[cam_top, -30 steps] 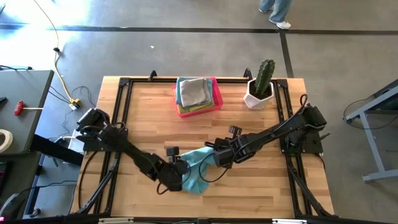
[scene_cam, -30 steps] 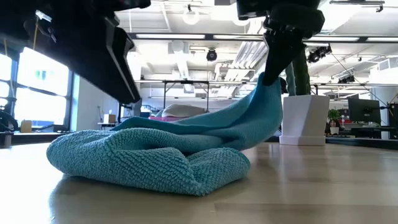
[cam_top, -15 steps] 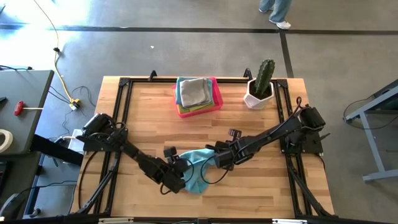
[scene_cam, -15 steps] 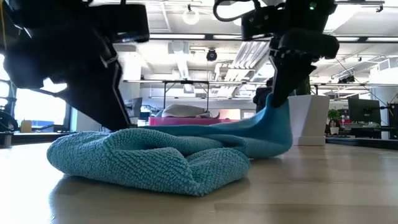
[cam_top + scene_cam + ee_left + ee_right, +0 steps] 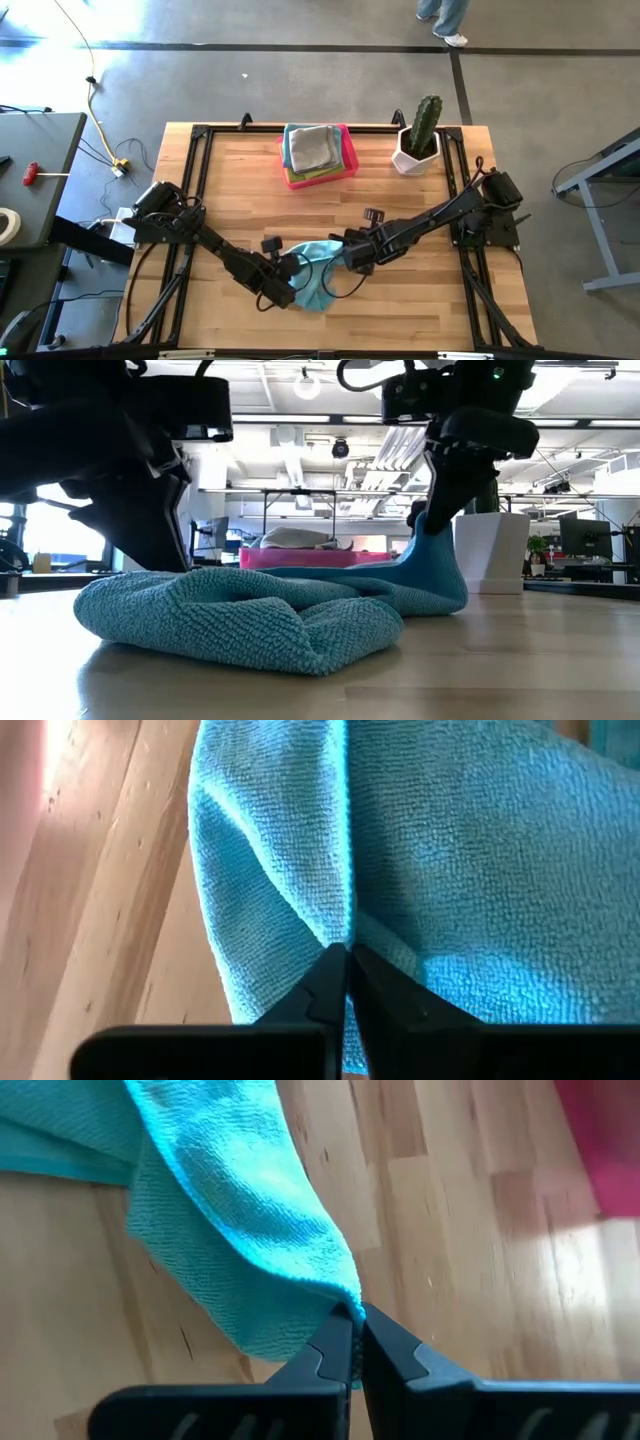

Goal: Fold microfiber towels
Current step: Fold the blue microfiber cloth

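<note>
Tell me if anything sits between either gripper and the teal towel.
Nothing visible does. The left gripper and the right gripper are each shut on the teal towel, pinching its cloth directly.

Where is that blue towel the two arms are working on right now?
In the high view, the teal-blue towel lies crumpled near the table's front edge, about mid-width, pinched between the left gripper and right gripper.

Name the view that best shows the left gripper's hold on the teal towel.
Left wrist view: the left gripper is shut, pinching a ridge of the teal towel. The high view shows only the arm meeting the towel. The low view shows dark arm parts above it. The right wrist view shows the right gripper pinching another corner.
</note>
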Action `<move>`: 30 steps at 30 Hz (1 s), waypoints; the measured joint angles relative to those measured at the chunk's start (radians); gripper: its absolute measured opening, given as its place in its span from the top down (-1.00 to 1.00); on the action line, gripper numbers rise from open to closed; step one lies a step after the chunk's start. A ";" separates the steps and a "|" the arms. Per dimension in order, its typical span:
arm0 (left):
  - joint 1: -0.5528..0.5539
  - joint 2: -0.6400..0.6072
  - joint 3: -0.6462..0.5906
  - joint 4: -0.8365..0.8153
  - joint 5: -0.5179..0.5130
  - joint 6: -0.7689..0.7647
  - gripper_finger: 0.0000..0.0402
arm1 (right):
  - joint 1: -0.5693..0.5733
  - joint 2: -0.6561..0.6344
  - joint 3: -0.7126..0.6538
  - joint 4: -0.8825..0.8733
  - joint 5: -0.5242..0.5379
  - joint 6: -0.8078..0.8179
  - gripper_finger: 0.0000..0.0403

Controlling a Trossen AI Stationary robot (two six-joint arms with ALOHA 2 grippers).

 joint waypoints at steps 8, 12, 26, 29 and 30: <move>0.030 -0.015 0.127 -0.255 -0.060 0.130 0.99 | 0.005 -0.029 -0.001 -0.030 0.045 -0.135 1.00; 0.033 -0.023 0.246 -0.459 -0.157 0.183 0.99 | 0.017 -0.085 -0.001 -0.080 0.120 -0.141 1.00; 0.152 -0.049 0.580 -0.973 -0.443 0.344 1.00 | -0.002 -0.253 0.073 -0.223 0.395 -0.443 1.00; 0.185 -0.078 0.618 -0.987 -0.517 0.373 1.00 | -0.014 -0.266 0.143 -0.276 0.415 -0.435 1.00; 0.195 -0.095 0.618 -0.990 -0.522 0.400 1.00 | -0.022 -0.266 0.172 -0.289 0.415 -0.436 1.00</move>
